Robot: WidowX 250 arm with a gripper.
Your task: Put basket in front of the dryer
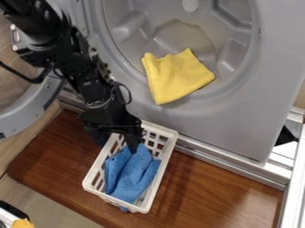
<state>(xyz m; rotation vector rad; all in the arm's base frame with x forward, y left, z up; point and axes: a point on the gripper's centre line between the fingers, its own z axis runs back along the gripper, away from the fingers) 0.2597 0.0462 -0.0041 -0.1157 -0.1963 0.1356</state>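
At seven o'clock from the centre, on the glossy brown wooden board, the white slatted plastic basket is set with its one o'clock end near the grey metal dryer. The black pincer is lowered over that end; it is released, not clenched. Should the folded blue cloth inside be caught instead of the rim, it could be pulled out and the basket left behind. If the basket were lifted by that end alone, its seven o'clock end might sag or swing. If it were pushed towards one o'clock, it could be jammed against the dryer's base. By a careless rise, the soft yellow cloth might be brushed from the opening.
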